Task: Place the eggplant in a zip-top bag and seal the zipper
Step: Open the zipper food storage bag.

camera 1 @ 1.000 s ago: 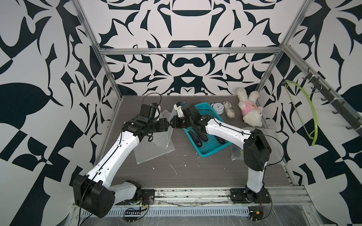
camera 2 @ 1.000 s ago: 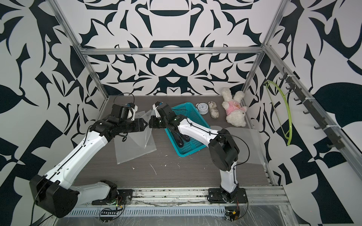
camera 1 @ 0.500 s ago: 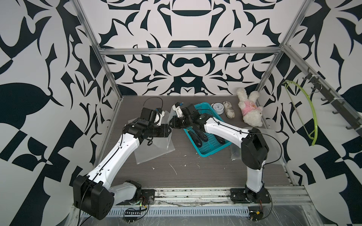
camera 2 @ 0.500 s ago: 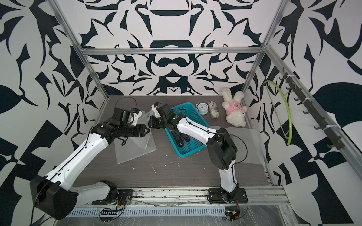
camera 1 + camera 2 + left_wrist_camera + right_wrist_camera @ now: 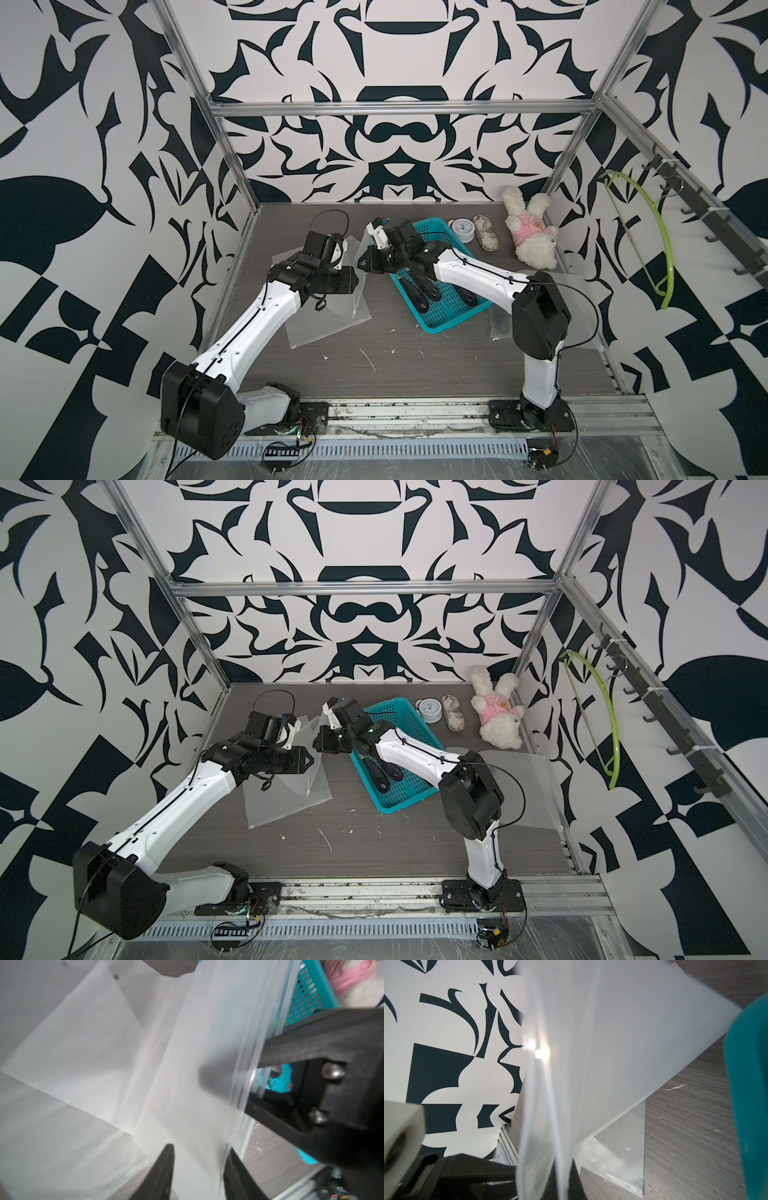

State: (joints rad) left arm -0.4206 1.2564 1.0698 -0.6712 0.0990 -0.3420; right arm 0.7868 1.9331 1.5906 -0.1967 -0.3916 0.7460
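A clear zip-top bag (image 5: 360, 297) (image 5: 311, 773) hangs upright between my two grippers, left of the basket. My right gripper (image 5: 363, 266) (image 5: 560, 1178) is shut on the bag's upper rim, and the film (image 5: 612, 1043) spreads out from its fingers. My left gripper (image 5: 355, 283) (image 5: 200, 1147) stands open with a narrow gap, and the bag's sheet (image 5: 187, 1084) passes between its fingertips. A dark eggplant (image 5: 417, 296) (image 5: 377, 778) lies in the teal basket with others beside it. My right arm crosses over part of them.
The teal basket (image 5: 446, 322) (image 5: 415, 798) sits mid-table. More clear bags (image 5: 328, 326) lie flat under the lifted one, and another (image 5: 528, 779) lies at the right. A clock (image 5: 461, 227), a pouch (image 5: 484, 233) and a plush rabbit (image 5: 530, 239) sit at the back right.
My left gripper's jaws have narrowed around the bag's sheet and the gripper has slid a little nearer the front. The right gripper still pinches the rim in the same place.
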